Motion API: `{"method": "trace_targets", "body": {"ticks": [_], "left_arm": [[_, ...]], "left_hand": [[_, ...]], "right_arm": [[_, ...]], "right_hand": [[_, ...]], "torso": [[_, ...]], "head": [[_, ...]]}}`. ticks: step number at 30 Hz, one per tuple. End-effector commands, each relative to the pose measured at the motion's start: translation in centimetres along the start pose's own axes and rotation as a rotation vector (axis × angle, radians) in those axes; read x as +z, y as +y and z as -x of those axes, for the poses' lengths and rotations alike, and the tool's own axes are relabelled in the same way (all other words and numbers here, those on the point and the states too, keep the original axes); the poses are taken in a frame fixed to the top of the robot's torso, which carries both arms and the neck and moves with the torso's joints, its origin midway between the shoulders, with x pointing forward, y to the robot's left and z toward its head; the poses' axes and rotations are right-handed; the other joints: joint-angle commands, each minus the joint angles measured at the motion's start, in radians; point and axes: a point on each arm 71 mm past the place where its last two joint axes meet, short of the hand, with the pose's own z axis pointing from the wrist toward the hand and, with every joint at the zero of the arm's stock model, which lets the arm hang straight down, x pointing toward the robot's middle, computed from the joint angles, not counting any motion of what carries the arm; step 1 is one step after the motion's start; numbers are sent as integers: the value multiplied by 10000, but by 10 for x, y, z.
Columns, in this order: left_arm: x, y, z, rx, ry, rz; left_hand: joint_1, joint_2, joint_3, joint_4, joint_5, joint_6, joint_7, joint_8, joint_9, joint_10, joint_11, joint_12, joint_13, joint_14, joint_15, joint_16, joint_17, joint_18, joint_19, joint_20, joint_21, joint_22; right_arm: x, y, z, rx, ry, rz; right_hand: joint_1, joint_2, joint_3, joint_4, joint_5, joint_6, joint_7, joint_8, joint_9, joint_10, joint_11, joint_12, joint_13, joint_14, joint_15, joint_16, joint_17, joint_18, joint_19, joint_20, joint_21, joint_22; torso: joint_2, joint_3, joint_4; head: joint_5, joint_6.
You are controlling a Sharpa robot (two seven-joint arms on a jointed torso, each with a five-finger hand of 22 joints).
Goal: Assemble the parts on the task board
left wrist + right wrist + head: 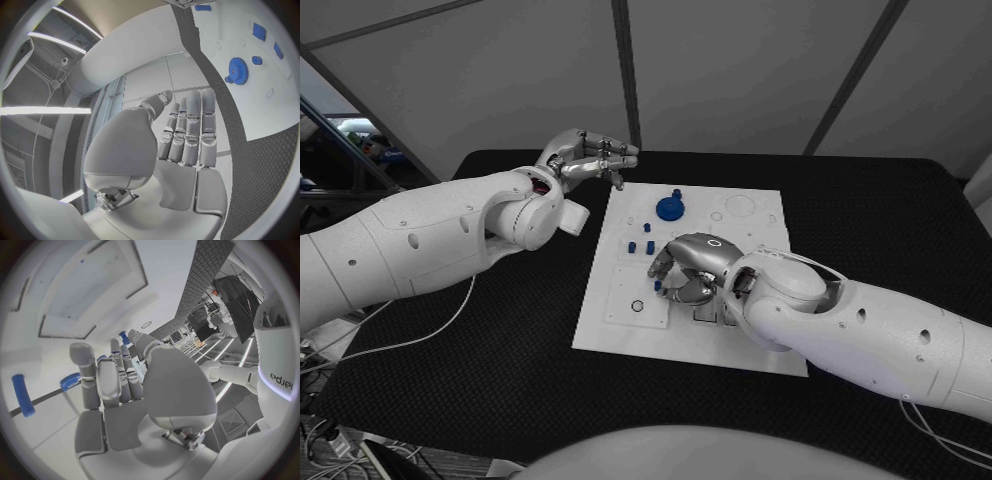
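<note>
The white task board [625, 335] lies in the middle of the black table. A blue gear [671, 207] [237, 70] stands near its far edge, and small blue pegs [639, 245] [259, 31] sit left of centre. My right hand [687, 268] [125, 390] hovers low over the board's middle with its fingers curled downward. A small blue piece [123, 336] shows between its thumb tip and fingertips; I cannot tell if it is gripped. A blue peg [24, 395] lies on the board beside it. My left hand [589, 155] [181, 135] is raised beyond the board's far left corner, fingers straight, holding nothing.
The board carries empty round and square recesses [740, 208] near its far right corner and a small ring mark [636, 305] at its left side. Black table surface [473, 340] surrounds the board on all sides.
</note>
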Motion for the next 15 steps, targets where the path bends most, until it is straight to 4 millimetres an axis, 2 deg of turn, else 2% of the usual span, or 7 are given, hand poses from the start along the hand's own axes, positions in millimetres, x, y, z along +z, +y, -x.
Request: {"method": "trace_targets", "body": {"ticks": [1, 7, 9, 13, 15], "left_arm": [[1, -1, -1, -54, 99, -3], [0, 0, 3, -39, 93, 40], [0, 1, 4, -28, 71, 57], [-2, 1, 8, -4, 43, 66], [-3, 1, 10, 12, 19, 69]], "left_hand": [[36, 90, -74, -8, -18, -42, 43, -7, -15, -70, -7, 61, -17, -46, -13, -56, -13, -106, -45, 0, -55, -13], [17, 104, -90, 11, -20, -49, 49, -5, -15, -103, 2, 75, -18, -56, -4, -57, -20, -108, -49, 7, -67, -18], [17, 104, -90, 11, -20, -49, 49, -5, -15, -103, 2, 75, -18, -56, -4, -57, -20, -108, -49, 7, -67, -18], [1, 109, -104, 26, -21, -55, 51, -4, -15, -122, 7, 86, -19, -60, 2, -57, -24, -110, -50, 12, -76, -22], [0, 110, -104, 26, -21, -56, 52, -4, -15, -123, 7, 87, -19, -60, 2, -57, -24, -110, -50, 12, -76, -23]], "right_arm": [[-4, -3, 3, -49, -362, -113], [-20, -1, 9, 5, -726, 6], [-28, -2, 13, 27, -893, -1], [-42, -11, 32, -14, -1310, -305], [-48, -19, 44, -73, -1496, -573]], "right_hand": [[35, -78, -144, -10, 71, -124, -23, 6, 10, -223, 10, 88, 28, 89, 80, -140, -160, 130, -187, 14, -144, -193], [103, -59, -259, -31, 120, -192, -49, 19, 21, -436, 11, 149, 34, -28, 84, -360, -498, 202, -437, 25, -399, -579], [115, -65, -290, -37, 129, -192, -61, 25, 25, -469, 7, 169, 36, -55, 83, -410, -575, 221, -498, 26, -462, -676], [193, 22, -317, -33, 138, -69, -111, 82, 56, -338, -44, 394, 70, -53, 42, -406, -589, 216, -477, 0, -457, -642], [205, 45, -321, -19, 136, 31, -137, 116, 72, -283, -70, 487, 72, -1, 23, -313, -469, 180, -343, -18, -334, -445]], "torso": [[-1, 10, -5], [-14, 26, -20], [-14, 4, -14], [-13, -1, -35], [-19, -8, -12]], "head": [[-2, 9], [14, 14], [13, 41], [43, 77], [-19, 122]]}}
